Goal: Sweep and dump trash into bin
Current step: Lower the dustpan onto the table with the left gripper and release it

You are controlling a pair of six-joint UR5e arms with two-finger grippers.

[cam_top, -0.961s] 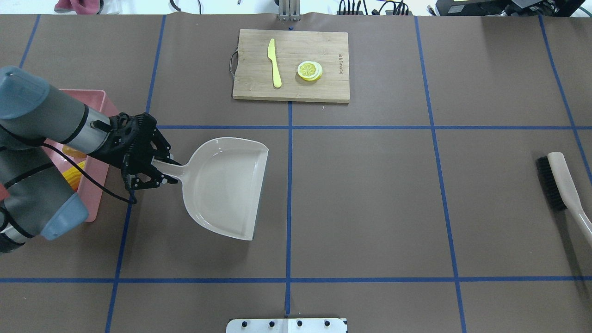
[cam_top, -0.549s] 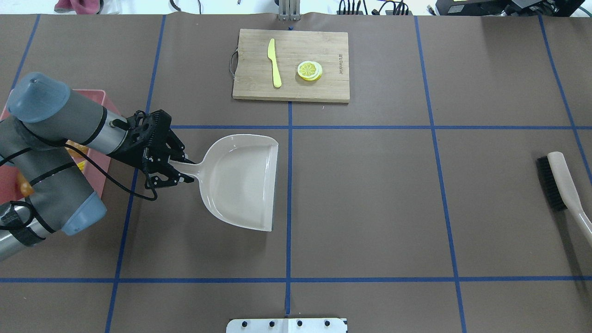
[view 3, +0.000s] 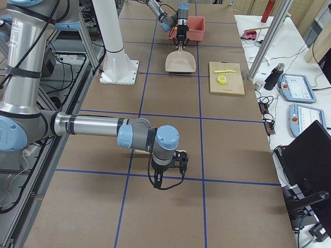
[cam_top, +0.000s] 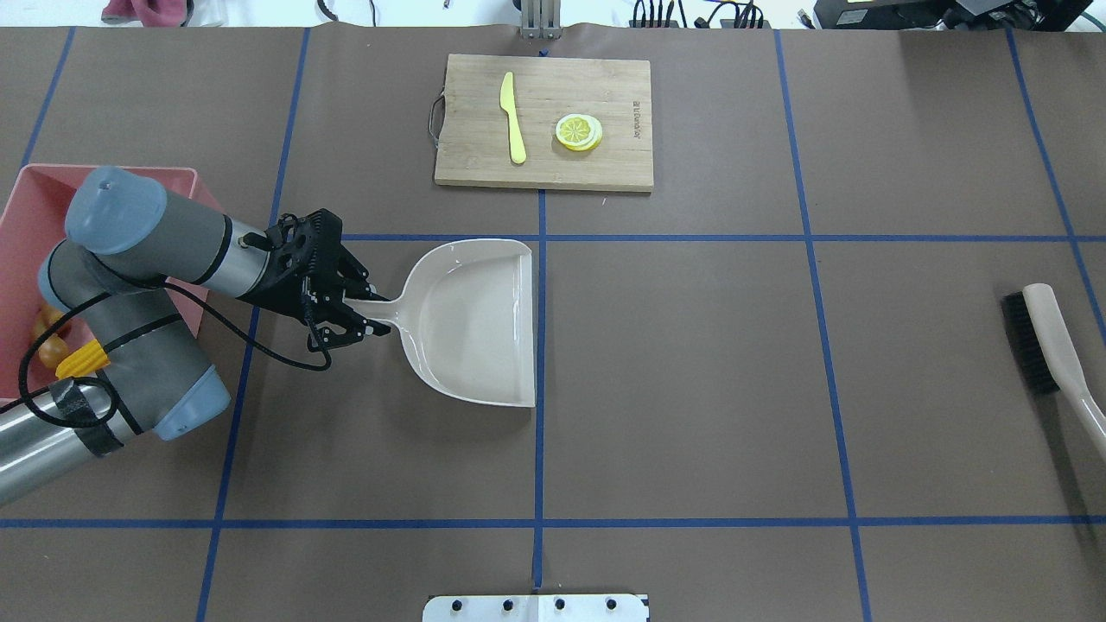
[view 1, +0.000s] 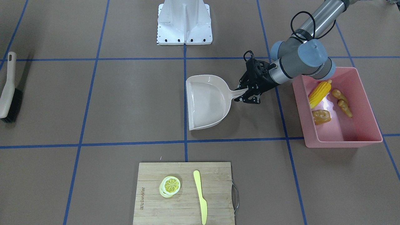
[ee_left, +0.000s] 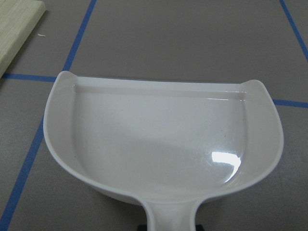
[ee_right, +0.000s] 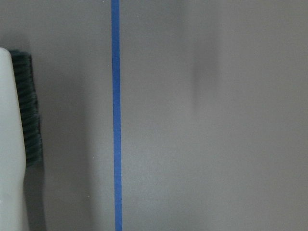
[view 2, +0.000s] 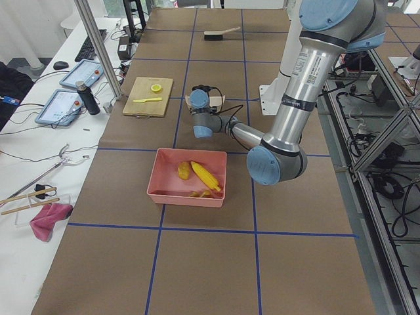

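The pink bin [view 1: 343, 142] stands at the robot's left table end and holds the corn cob [view 1: 319, 91], the ginger root [view 1: 342, 103] and the brown potato [view 1: 321, 116]. My left gripper [view 1: 245, 93] is shut on the handle of the beige dustpan [view 1: 206, 103], beside the bin toward the table's middle. The pan [cam_top: 475, 324] is empty and lies flat and low, its mouth facing the middle; the left wrist view [ee_left: 159, 144] shows it bare. My right gripper [view 3: 169, 170] shows only in the exterior right view, open and empty above the table.
A brush [cam_top: 1050, 345] with black bristles lies at the robot's right table end, also in the right wrist view [ee_right: 17, 134]. A wooden cutting board [cam_top: 544, 121] at the far side carries a lemon slice [cam_top: 578, 132] and a yellow plastic knife [cam_top: 513, 117].
My left arm has carried the dustpan away from the bin toward the table's middle. The pan has turned so that its mouth faces squarely right in the overhead view.
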